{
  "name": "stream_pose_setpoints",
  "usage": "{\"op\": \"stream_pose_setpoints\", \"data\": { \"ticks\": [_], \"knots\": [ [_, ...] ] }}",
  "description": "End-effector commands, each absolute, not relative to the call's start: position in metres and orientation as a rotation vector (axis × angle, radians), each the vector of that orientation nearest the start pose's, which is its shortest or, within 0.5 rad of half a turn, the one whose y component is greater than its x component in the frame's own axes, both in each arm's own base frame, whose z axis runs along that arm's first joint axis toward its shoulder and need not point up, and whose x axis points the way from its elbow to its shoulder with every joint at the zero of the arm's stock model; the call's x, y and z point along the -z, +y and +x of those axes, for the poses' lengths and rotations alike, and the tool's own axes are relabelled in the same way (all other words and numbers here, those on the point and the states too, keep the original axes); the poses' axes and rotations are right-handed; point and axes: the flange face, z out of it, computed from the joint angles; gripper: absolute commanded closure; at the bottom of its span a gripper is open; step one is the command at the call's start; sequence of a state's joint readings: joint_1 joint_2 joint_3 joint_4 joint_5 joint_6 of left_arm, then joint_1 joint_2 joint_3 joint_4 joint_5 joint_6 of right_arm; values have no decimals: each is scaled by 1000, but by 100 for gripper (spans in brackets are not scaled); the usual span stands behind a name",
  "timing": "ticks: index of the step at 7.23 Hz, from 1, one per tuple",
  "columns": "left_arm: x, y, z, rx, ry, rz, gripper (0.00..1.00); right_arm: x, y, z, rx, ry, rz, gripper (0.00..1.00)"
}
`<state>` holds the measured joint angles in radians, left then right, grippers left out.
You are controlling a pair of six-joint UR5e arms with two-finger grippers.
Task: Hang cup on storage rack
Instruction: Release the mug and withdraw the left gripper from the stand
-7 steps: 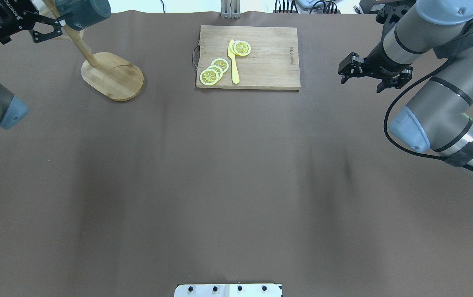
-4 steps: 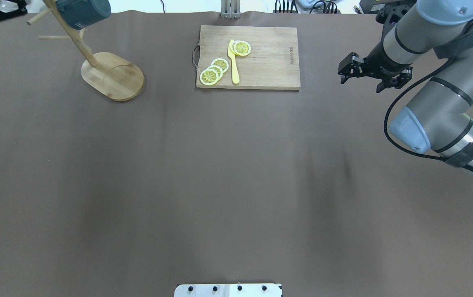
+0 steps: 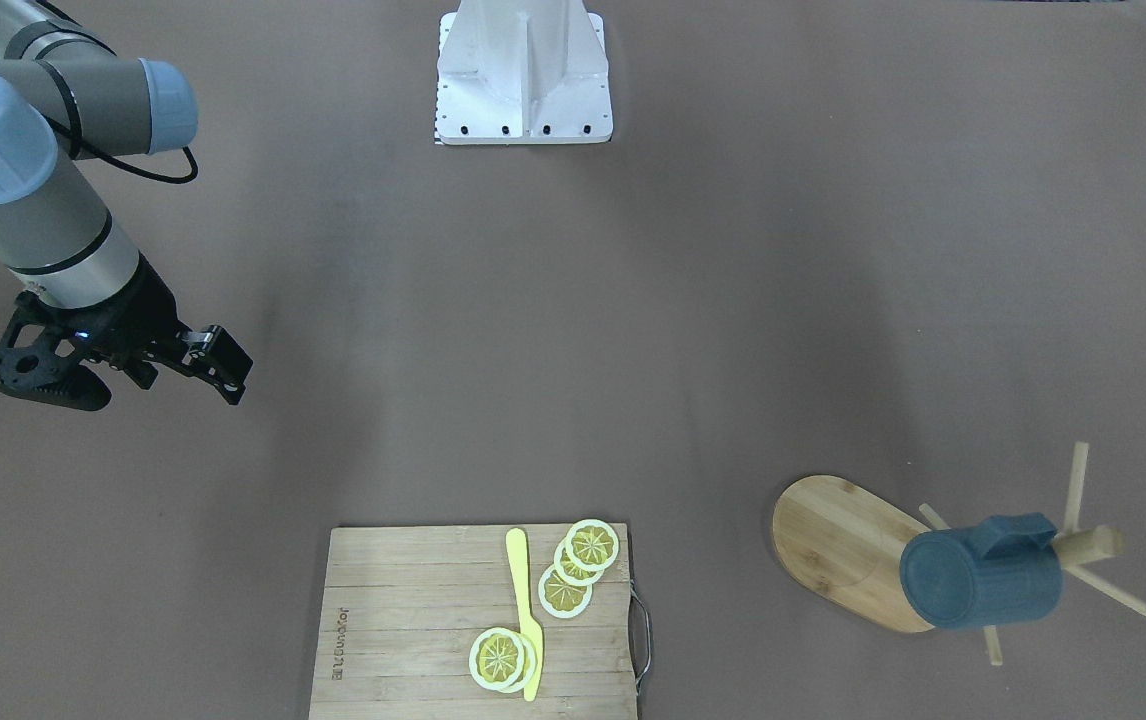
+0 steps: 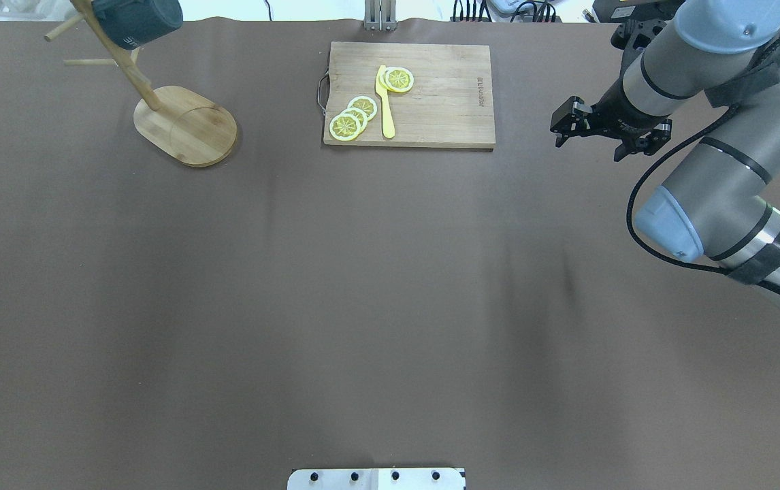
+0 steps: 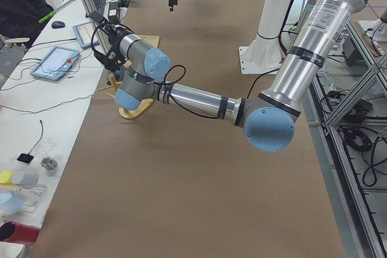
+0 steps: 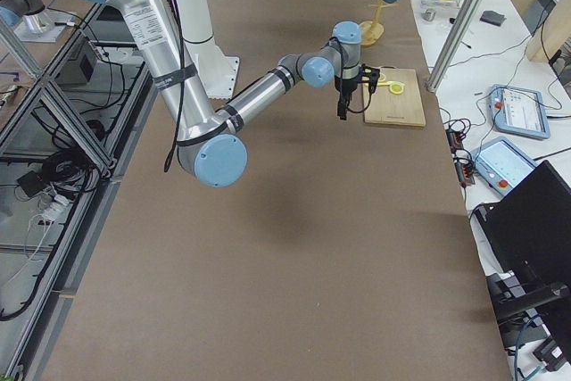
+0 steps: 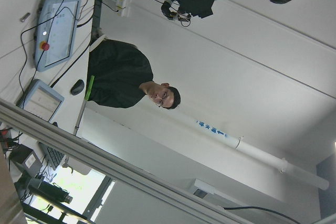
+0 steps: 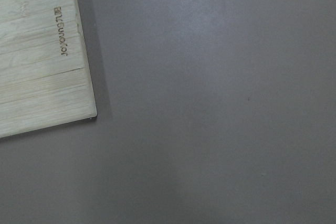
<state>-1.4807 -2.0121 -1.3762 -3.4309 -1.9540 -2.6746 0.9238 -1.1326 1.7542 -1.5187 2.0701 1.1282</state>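
The dark slate-blue cup (image 4: 138, 17) hangs by its handle on a peg of the bamboo storage rack (image 4: 186, 126) at the table's far left corner. In the front-facing view the cup (image 3: 978, 580) hangs over the rack's oval base (image 3: 838, 545), with nothing gripping it. My left gripper (image 5: 95, 16) shows only in the exterior left view, raised near the rack; it is open. My right gripper (image 4: 560, 126) looks open and empty. It hovers right of the cutting board and also shows in the front-facing view (image 3: 231, 372).
A rectangular wooden cutting board (image 4: 444, 95) at the back centre carries lemon slices (image 4: 352, 117) and a yellow knife (image 4: 385, 102). Its corner shows in the right wrist view (image 8: 37, 61). A brown mat covers the table. Operators and tablets are beyond the far edge.
My left arm has drawn back from the rack and left the overhead view. The cup stays hanging on the peg. My right gripper has shifted slightly left.
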Motion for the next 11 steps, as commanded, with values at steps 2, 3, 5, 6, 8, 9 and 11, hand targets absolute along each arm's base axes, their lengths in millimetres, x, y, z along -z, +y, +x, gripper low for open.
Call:
{"op": "stream_pose_setpoints", "data": {
  "ticks": [2, 3, 5, 6, 8, 9, 11],
  "knots": [
    [-319, -599, -88, 925, 1954, 819, 2, -324, -554, -317, -283, -816, 45, 0],
    [-331, -606, -101, 890, 1770, 960, 2, -324, -554, -317, -285, -816, 45, 0],
    [-345, -622, -116, 765, 1407, 1156, 2, -324, -553, -316, -285, -816, 45, 0],
    [-353, -625, -148, 732, 1218, 1211, 2, -325, -553, -316, -285, -815, 44, 0],
    [-379, -616, -208, 511, 785, 1215, 2, -325, -553, -314, -288, -816, 46, 0],
    [-407, -601, -224, 384, 596, 1159, 2, -330, -554, -311, -293, -809, 42, 0],
    [-437, -593, -228, 251, 452, 997, 2, -369, -571, -252, -276, -769, 68, 0]
  ]
}}
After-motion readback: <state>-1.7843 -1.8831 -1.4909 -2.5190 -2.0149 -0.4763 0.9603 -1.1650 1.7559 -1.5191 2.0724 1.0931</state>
